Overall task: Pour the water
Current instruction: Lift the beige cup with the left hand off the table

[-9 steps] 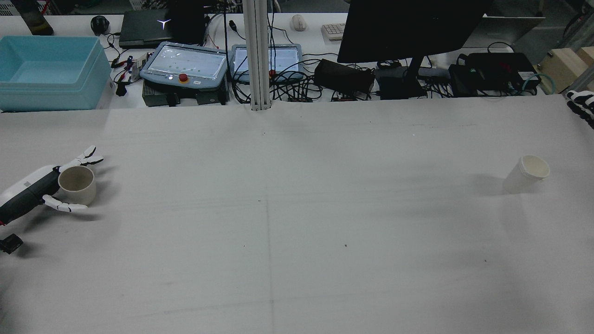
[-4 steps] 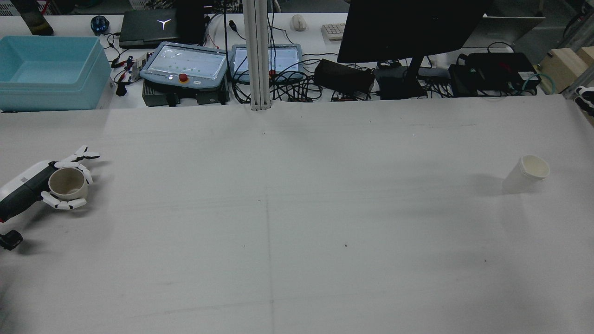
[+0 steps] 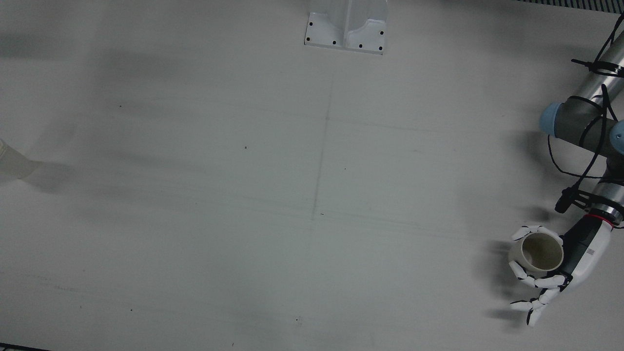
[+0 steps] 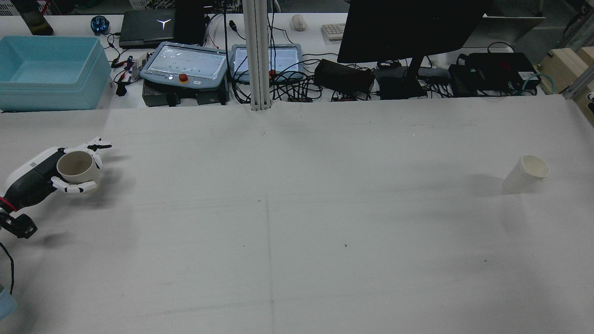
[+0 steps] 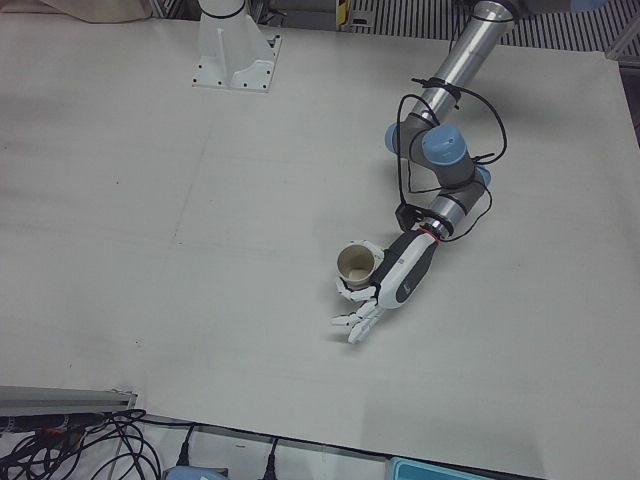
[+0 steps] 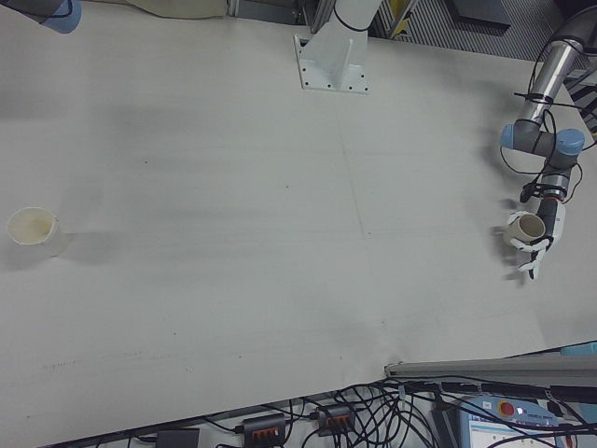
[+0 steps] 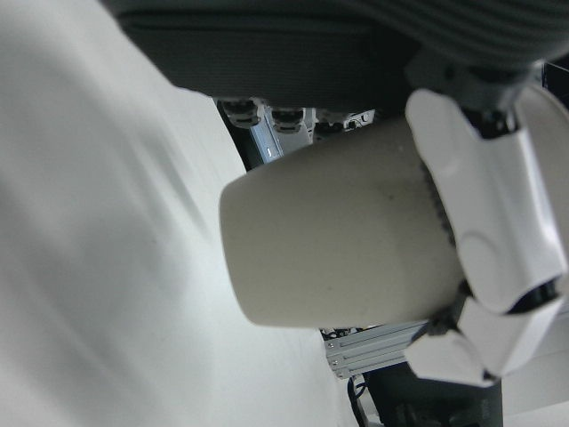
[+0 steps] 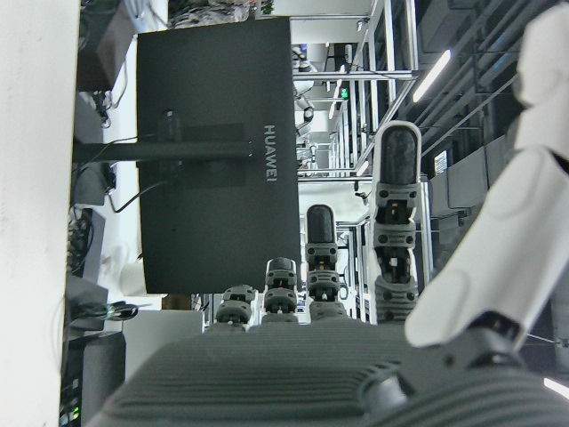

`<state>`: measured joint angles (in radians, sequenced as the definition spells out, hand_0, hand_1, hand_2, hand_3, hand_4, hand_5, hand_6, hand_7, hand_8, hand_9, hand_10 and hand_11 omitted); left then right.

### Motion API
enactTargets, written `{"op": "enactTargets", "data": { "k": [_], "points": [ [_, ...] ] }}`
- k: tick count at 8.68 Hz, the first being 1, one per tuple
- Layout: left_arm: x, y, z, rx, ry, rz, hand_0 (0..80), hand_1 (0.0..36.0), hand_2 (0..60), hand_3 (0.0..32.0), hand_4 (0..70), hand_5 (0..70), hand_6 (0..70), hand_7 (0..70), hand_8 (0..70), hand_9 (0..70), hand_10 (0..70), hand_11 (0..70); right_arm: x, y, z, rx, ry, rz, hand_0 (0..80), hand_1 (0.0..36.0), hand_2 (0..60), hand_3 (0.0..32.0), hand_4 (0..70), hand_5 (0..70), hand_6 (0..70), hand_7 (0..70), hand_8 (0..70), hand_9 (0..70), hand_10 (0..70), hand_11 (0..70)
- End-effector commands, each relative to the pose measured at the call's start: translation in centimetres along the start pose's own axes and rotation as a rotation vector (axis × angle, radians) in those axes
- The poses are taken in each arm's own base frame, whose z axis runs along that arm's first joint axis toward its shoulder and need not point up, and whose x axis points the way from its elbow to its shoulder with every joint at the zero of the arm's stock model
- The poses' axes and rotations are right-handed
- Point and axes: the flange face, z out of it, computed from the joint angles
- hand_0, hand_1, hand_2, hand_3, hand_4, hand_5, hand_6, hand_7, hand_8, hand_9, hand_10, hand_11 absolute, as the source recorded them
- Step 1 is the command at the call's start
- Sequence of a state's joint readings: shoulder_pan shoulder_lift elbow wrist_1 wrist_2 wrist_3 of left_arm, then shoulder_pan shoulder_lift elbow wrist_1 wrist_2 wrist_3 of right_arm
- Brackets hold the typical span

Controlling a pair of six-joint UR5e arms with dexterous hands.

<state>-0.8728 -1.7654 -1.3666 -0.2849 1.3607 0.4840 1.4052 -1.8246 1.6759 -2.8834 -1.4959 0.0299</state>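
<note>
The beige cup [image 4: 79, 167] sits in the grasp of the left hand [image 4: 51, 174], at about nine o'clock on the table [image 4: 297, 222] in the rear view, close to that edge. Its mouth faces up and its inside looks dark and dull; whether it holds water I cannot tell. White fingers [image 3: 534, 282] wrap its wall from both sides, so the hand is clamped on the cup, while a couple of fingers [image 5: 355, 325] stick out straight beyond it, touching nothing. In the left hand view the cup [image 7: 338, 240] fills the frame, its base clear of the table, with a white finger [image 7: 484, 222] pressed across its upper wall.

The second cup, a white paper cup [image 4: 526, 174], stands upright at about three o'clock in the rear view, well apart from the first and with nothing near it. The right-front view shows it [image 6: 31, 229] alone at nine o'clock.

The right hand shows clearly only in its own camera: its fingers [image 8: 396, 205] stand straight and spread, holding nothing, facing a black monitor [image 8: 218, 151].

Beyond the table's far edge lie two teach pendants [image 4: 185, 65], tangled cables and, at about ten o'clock, a light blue bin [image 4: 51, 74].
</note>
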Motion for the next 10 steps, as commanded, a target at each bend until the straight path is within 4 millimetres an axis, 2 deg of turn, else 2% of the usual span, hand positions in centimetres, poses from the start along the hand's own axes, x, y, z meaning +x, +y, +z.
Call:
{"op": "enactTargets", "data": {
  "k": [1, 2, 3, 4, 5, 6, 7, 8, 10],
  "points": [
    [3.8, 6.9, 1.6, 0.028, 0.057, -0.178, 46.3, 36.0, 60.0, 0.0, 69.0, 70.0, 9.2, 24.4, 2.4, 3.5, 1.8, 4.0, 0.1, -10.2, -5.0, 0.181, 0.063, -0.263, 50.0, 17.9, 31.4, 0.0, 55.9, 15.2, 16.0, 19.4, 10.1, 8.8, 3.1, 5.0],
    [5.1, 9.3, 1.8, 0.025, 0.058, -0.193, 46.8, 36.0, 60.0, 0.0, 69.7, 70.0, 9.0, 24.3, 2.2, 3.4, 1.4, 3.4, 0.3, -12.3, -4.7, 0.202, 0.080, -0.296, 50.7, 20.0, 27.5, 0.0, 29.4, 9.4, 10.8, 3.9, 8.5, 3.2, 1.3, 3.1],
    [5.8, 10.8, 1.9, 0.016, 0.060, -0.195, 46.8, 36.0, 60.0, 0.0, 69.4, 70.0, 9.1, 24.3, 2.2, 3.4, 1.2, 3.0, 0.7, -13.0, -4.1, 0.208, 0.094, -0.335, 49.7, 18.4, 21.2, 0.0, 18.4, 6.0, 7.6, 0.0, 7.2, 0.5, 0.0, 0.7],
    [6.7, 12.6, 2.2, 0.012, 0.063, -0.196, 46.7, 36.0, 60.0, 0.0, 69.1, 70.0, 9.1, 24.1, 2.1, 3.4, 1.0, 2.7, 1.4, -13.2, -3.6, 0.206, 0.114, -0.378, 49.4, 18.3, 15.4, 32.0, 0.0, 1.3, 0.0, 0.0, 8.0, 0.0, 0.0, 0.0],
    [7.4, 14.1, 2.1, 0.010, 0.064, -0.196, 47.1, 36.0, 60.0, 0.0, 68.7, 70.0, 9.2, 24.3, 2.1, 3.4, 0.9, 2.7, 1.8, -13.3, -3.6, 0.201, 0.129, -0.434, 49.6, 19.1, 14.5, 32.0, 0.0, 0.8, 0.0, 0.0, 8.0, 0.0, 0.0, 0.0],
    [7.8, 15.1, 2.7, 0.010, 0.064, -0.196, 47.3, 36.0, 60.0, 0.0, 68.5, 70.0, 8.9, 24.0, 1.9, 3.4, 0.7, 2.3, 2.5, -13.7, -2.6, 0.195, 0.153, -0.501, 48.9, 18.5, 11.6, 32.0, 0.0, 0.2, 0.0, 0.0, 8.3, 0.0, 0.0, 0.0],
    [8.2, 16.2, 3.8, 0.008, 0.073, -0.197, 47.4, 36.0, 60.0, 0.0, 68.0, 70.0, 8.8, 23.8, 2.0, 3.3, 0.6, 2.2, 3.5, -14.6, -0.9, 0.198, 0.173, -0.513, 46.6, 14.5, 9.5, 32.0, 0.0, 0.0, 0.0, 0.0, 9.5, 0.0, 0.0, 0.0],
    [8.5, 17.0, 4.6, 0.005, 0.078, -0.198, 47.5, 36.0, 60.0, 0.0, 68.1, 70.0, 8.9, 24.0, 2.0, 3.4, 0.6, 2.2, 4.9, -15.2, 1.1, 0.194, 0.199, -0.526, 45.7, 13.0, 9.0, 32.0, 0.0, 0.1, 0.0, 0.0, 9.5, 0.0, 0.0, 0.0],
    [8.6, 17.0, 4.7, 0.006, 0.079, -0.199, 47.4, 36.0, 60.0, 0.0, 67.3, 70.0, 9.0, 24.1, 2.0, 3.4, 0.8, 2.4, 7.6, -14.8, 3.7, 0.174, 0.200, -0.541, 44.9, 12.1, 8.6, 32.0, 0.0, 0.0, 0.0, 0.0, 9.8, 0.0, 0.0, 0.0]
  ]
}}
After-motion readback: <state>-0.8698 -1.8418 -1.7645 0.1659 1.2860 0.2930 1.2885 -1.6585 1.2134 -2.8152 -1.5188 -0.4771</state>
